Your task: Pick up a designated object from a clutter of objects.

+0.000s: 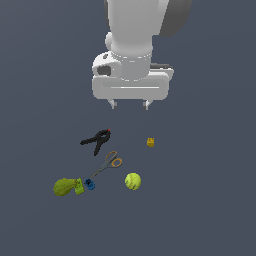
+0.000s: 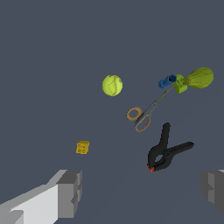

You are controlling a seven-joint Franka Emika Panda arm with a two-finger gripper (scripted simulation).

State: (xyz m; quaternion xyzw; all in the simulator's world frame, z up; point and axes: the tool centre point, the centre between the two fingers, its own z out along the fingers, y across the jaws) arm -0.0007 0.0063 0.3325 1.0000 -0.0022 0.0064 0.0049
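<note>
The scissors (image 1: 106, 164) lie flat on the grey floor, orange-rimmed loops toward the exterior view's right, thin grey blades pointing at a small blue piece (image 1: 90, 184). They also show in the wrist view (image 2: 146, 113). My gripper (image 1: 130, 104) hangs open and empty well above the floor, behind the clutter. In the wrist view its grey fingers (image 2: 70, 192) frame the edges of the picture, wide apart. The black clamp (image 1: 97, 140) with a red tip lies just behind the scissors, apart from them.
A yellow-green tennis ball (image 1: 132, 181) sits to the exterior view's right of the scissors. A tiny yellow block (image 1: 150, 142) lies further back right. A green pear shape (image 1: 65, 187) with a small green block lies at the front left, next to the blue piece.
</note>
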